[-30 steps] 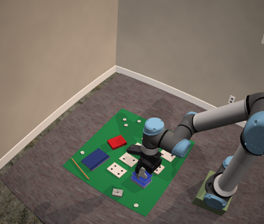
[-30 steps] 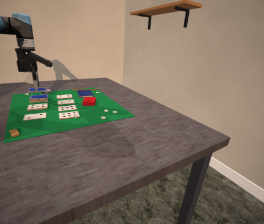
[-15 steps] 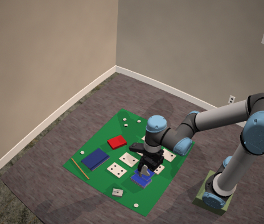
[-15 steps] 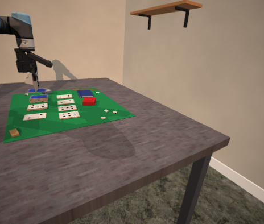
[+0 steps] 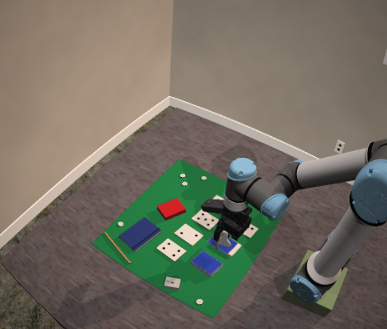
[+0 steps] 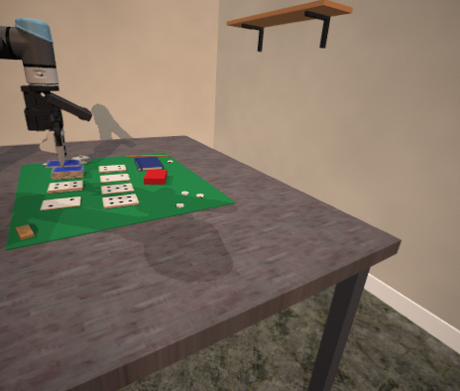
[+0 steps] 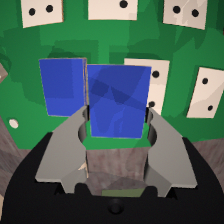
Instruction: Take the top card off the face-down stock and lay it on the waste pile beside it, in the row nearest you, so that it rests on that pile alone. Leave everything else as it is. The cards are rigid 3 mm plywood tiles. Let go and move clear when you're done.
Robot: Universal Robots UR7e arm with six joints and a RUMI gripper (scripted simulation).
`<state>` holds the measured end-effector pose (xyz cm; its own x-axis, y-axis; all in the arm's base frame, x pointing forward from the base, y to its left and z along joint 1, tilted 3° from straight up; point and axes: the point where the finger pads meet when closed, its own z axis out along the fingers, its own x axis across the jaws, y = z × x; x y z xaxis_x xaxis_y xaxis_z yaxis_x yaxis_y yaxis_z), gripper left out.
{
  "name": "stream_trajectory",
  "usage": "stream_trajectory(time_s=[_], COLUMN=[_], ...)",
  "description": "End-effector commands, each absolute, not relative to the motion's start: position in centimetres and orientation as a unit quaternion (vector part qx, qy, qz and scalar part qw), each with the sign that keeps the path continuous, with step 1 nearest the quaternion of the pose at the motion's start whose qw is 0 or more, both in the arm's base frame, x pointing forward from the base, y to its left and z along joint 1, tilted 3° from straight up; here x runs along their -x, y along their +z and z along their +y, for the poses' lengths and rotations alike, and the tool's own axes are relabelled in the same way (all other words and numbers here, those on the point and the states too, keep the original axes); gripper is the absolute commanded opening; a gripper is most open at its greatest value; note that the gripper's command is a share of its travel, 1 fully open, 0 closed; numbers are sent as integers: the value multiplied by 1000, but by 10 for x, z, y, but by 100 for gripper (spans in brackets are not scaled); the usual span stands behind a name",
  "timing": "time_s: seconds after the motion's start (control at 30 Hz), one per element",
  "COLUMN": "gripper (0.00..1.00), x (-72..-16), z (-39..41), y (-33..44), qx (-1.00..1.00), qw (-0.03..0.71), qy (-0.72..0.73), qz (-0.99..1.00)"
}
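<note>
My gripper (image 5: pixel 223 240) is shut on a blue-backed card (image 7: pixel 119 101), gripping it by its two long edges. The card hangs low over the waste pile (image 5: pixel 235 249), a white pip card whose right edge shows past it in the wrist view (image 7: pixel 156 82). I cannot tell whether the card touches the pile. The face-down stock (image 5: pixel 206 263), a thick blue-topped stack, sits beside it on the green mat (image 5: pixel 150 255), to the left in the wrist view (image 7: pixel 62 86). In the exterior view the gripper (image 6: pixel 61 151) stands above the held card (image 6: pixel 61 163), behind the stock (image 6: pixel 67 172).
Face-up pip cards (image 5: pixel 188 234) lie in rows on the mat. A red box (image 5: pixel 171 208), a blue book (image 5: pixel 140 233), a pencil (image 5: pixel 117 247), a small grey block (image 5: pixel 172 282), an orange block (image 6: pixel 25 231) and white chips (image 5: pixel 184 183) lie around them.
</note>
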<state>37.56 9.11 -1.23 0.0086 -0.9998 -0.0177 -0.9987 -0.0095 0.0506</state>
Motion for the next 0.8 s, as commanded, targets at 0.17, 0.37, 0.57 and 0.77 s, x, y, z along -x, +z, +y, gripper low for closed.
stream_trajectory(time_s=[0.17, 0.37, 0.57, 0.77], gripper=[38, 38, 38, 38], x=[-377, -377, -377, -377], z=[55, 51, 51, 51], y=[-13, -13, -13, -13], qx=[-715, -715, -715, -715], qw=[10, 10, 10, 10], qy=[-24, -24, -24, -24], qz=[-699, -699, -699, -699])
